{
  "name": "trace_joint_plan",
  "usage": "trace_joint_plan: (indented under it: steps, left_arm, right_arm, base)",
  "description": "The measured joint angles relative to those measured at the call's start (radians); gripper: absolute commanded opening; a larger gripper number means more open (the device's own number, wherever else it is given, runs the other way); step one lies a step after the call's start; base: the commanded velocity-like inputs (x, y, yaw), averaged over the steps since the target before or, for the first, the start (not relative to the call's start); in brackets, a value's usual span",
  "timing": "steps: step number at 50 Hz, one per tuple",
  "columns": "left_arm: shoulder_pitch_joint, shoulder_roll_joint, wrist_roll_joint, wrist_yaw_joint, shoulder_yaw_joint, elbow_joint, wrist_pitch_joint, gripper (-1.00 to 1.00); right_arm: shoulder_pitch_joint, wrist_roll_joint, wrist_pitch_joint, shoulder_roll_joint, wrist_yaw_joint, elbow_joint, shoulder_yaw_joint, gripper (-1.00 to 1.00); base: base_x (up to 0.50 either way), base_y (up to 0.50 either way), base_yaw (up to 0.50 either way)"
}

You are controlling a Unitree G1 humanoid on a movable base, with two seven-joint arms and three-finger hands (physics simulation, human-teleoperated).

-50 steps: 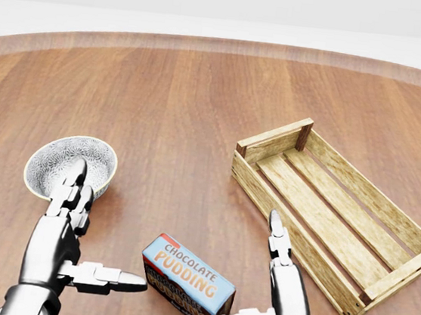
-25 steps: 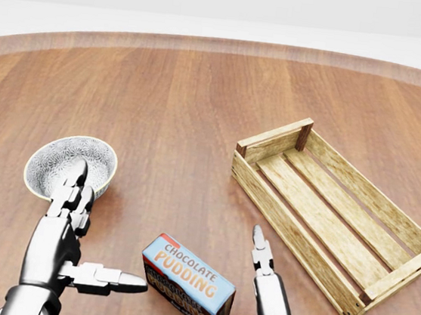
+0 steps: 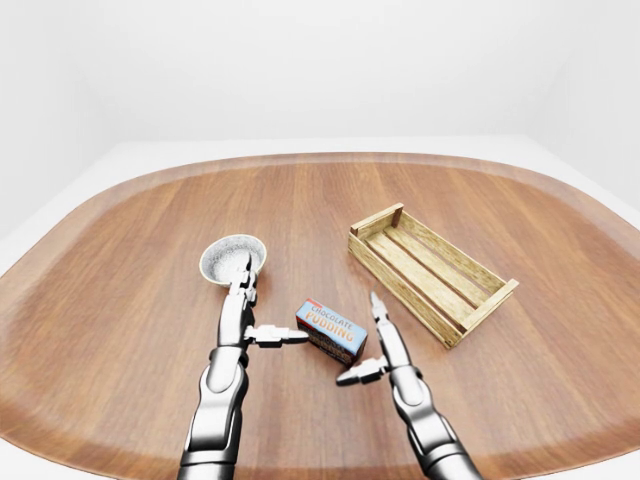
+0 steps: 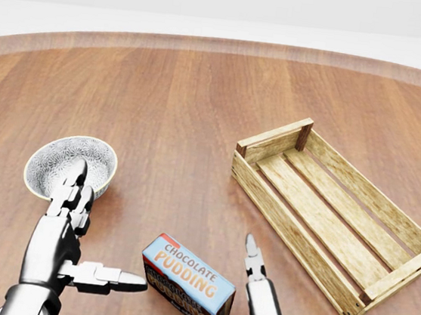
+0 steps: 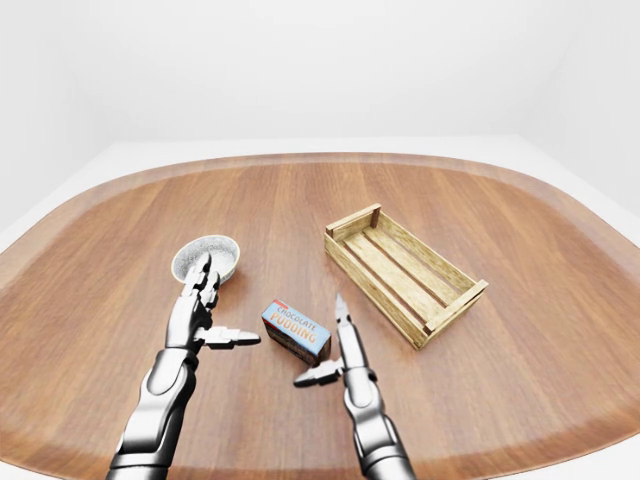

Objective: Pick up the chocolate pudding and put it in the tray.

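Flanking the chocolate pudding, both spread, empty hands, right hand half cropped in head view

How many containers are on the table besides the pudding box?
2: a bowl left of the pudding box, behind the left hand, and an empty wooden tray to its right.

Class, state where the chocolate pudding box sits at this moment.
In the left-eye view the chocolate pudding box lies on the wooden table, low centre, between the open left hand and right hand, with the tray at its upper right.
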Motion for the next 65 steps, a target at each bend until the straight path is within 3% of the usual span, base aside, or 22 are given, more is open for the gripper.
trace_joint_plan:
  steps: [21, 22, 23, 24, 25, 48, 65]
  left_arm:
    - [0.002, 0.0, 0.001, -0.002, -0.002, 0.003, -0.004, 1.0]
    - [0.002, 0.0, 0.001, -0.003, -0.002, 0.003, -0.005, 1.0]
    - [0.002, 0.0, 0.001, -0.003, -0.002, 0.003, -0.005, 1.0]
    - [0.002, 0.0, 0.001, -0.003, -0.002, 0.002, -0.005, 1.0]
    - [0.003, 0.0, 0.001, -0.003, -0.002, 0.002, -0.005, 1.0]
    - [0.002, -0.001, -0.002, -0.002, 0.0, 0.001, -0.001, 1.0]
    - [0.003, -0.001, -0.004, 0.0, -0.001, -0.005, 0.005, 1.0]
  right_arm:
    - [-0.031, -0.023, 0.0, 0.01, -0.022, 0.096, 0.002, 1.0]
    - [-0.031, -0.023, 0.0, 0.01, -0.023, 0.098, 0.002, 0.56]
    - [-0.032, -0.024, 0.0, 0.01, -0.024, 0.1, 0.003, -0.22]
    - [-0.032, -0.025, 0.0, 0.011, -0.024, 0.102, 0.003, -0.4]
    - [-0.032, -0.026, 0.0, 0.011, -0.025, 0.103, 0.004, -1.0]
    - [-0.019, -0.044, 0.0, 0.014, -0.014, 0.079, 0.014, -1.0]
    - [0.024, -0.029, 0.0, 0.008, 0.01, -0.1, 0.027, -1.0]
  base:
    - [0.0, 0.0, 0.0]
    - [0.0, 0.0, 0.0]
    - [0.0, 0.0, 0.0]
    - [0.0, 0.0, 0.0]
    - [0.0, 0.0, 0.0]
    - [0.0, 0.0, 0.0]
    - [0.0, 0.0, 0.0]
